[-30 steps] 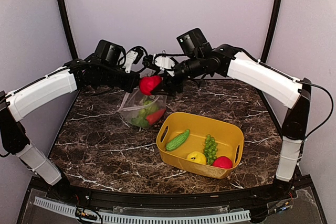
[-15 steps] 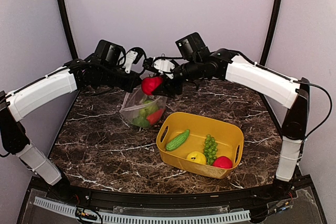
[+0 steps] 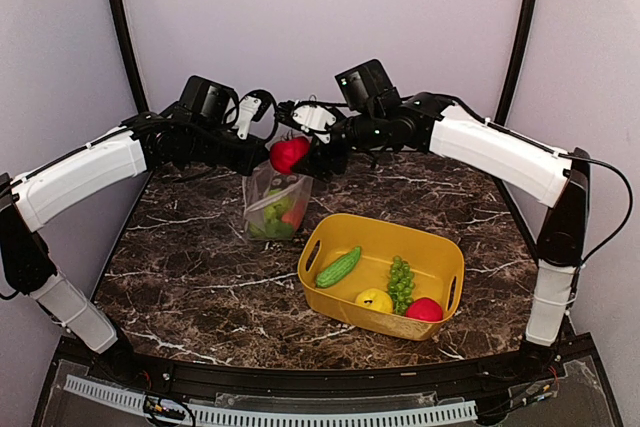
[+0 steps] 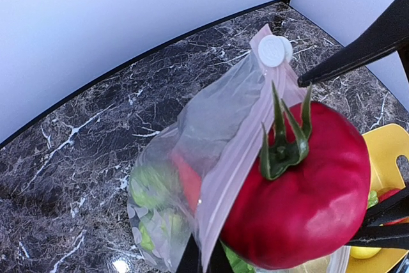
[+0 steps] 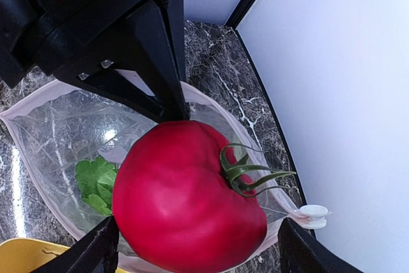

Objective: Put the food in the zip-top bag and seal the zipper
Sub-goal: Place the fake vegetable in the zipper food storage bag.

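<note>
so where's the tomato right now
In the top view the tomato is left of centre, between the fingers of the right gripper, just above the mouth of the zip-top bag held up by the left gripper.

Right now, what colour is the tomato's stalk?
Green. The stalk shows best in the left wrist view.

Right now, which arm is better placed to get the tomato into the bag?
The right: the tomato sits between its fingers, above the open bag. The left fingers pinch the bag's edge.
</note>
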`<state>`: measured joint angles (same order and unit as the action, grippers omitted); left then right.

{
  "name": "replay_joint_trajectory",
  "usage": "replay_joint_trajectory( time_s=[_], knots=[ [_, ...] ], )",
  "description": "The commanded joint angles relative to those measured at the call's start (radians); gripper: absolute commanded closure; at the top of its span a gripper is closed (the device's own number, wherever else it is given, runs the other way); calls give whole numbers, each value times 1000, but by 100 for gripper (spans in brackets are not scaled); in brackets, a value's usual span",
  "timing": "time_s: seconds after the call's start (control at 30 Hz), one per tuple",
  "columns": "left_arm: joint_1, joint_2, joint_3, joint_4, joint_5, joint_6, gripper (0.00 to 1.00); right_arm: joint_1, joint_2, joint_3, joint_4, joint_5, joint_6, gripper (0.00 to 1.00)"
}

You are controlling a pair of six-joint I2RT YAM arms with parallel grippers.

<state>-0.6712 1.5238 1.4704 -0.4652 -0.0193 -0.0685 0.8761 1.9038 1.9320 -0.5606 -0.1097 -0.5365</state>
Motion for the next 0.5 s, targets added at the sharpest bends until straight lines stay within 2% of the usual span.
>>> replay_joint_trajectory(
  time_s=[0.0, 0.2, 0.37, 0.47],
  knots=[
    [2, -32, 1, 2, -4, -10, 99, 2, -37, -3, 17, 26, 27, 17],
    [2, -11, 14, -22, -63, -15, 99, 9, -55, 62, -84, -78, 29, 14],
    [3, -10, 13, -20, -55, -24, 99, 33, -89, 36, -179, -209, -25, 11],
    [3, -7, 12, -18, -55, -24, 99, 42, -100, 7, -219, -270, -64, 14]
  ],
)
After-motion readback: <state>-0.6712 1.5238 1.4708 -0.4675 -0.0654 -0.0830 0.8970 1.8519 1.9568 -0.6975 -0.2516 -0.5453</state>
